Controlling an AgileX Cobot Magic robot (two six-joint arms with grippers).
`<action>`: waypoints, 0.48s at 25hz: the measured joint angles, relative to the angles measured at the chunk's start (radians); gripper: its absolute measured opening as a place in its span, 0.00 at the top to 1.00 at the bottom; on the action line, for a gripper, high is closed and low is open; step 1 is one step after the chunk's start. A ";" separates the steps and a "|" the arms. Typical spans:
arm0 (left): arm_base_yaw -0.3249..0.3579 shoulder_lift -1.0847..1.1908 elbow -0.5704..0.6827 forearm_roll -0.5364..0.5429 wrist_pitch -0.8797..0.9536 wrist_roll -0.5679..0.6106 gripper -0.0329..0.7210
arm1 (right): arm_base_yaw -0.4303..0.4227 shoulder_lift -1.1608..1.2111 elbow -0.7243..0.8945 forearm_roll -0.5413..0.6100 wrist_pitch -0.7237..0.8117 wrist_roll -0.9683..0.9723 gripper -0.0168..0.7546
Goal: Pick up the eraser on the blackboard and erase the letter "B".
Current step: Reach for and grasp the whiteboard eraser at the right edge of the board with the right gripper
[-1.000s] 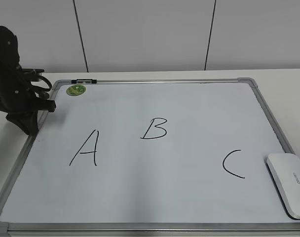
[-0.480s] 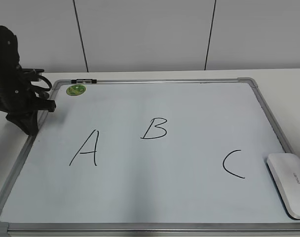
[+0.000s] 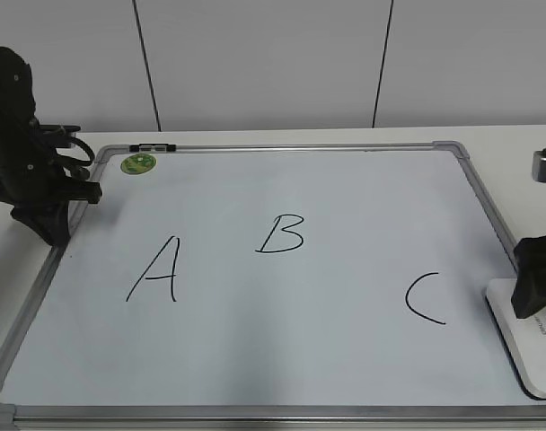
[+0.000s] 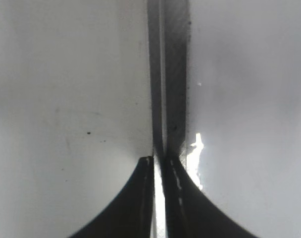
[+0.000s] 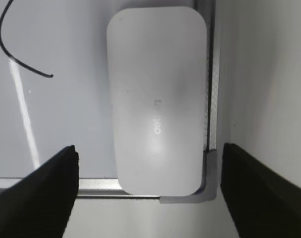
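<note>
The white eraser (image 3: 524, 346) lies on the blackboard's (image 3: 345, 197) near right corner, and fills the middle of the right wrist view (image 5: 158, 99). The black letter "B" (image 3: 280, 234) is in the board's middle, between "A" (image 3: 154, 269) and "C" (image 3: 423, 297). My right gripper (image 3: 535, 285) hovers over the eraser's far end; in its wrist view (image 5: 149, 188) its jaws stand wide open on either side of the eraser. My left gripper (image 3: 47, 229) rests at the board's left edge, its fingers (image 4: 140, 198) pressed together over the frame.
A round green sticker (image 3: 138, 164) and a black clip (image 3: 153, 147) sit at the board's far left corner. The silver frame (image 5: 212, 74) and grey corner cap (image 5: 205, 196) lie right beside the eraser. White table surrounds the board, with a wall behind.
My right gripper has come into the exterior view from the right and now hangs over the eraser. The left arm and the eraser have not moved.
</note>
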 joint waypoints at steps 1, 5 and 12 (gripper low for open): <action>0.000 0.000 0.000 0.000 0.000 0.000 0.91 | 0.000 0.012 -0.002 -0.005 -0.009 0.001 0.11; 0.000 0.000 0.000 0.000 0.000 0.000 0.91 | 0.000 0.073 -0.002 -0.034 -0.049 0.003 0.11; 0.000 0.000 0.000 0.000 0.000 0.000 0.91 | 0.000 0.143 -0.002 -0.056 -0.099 0.005 0.11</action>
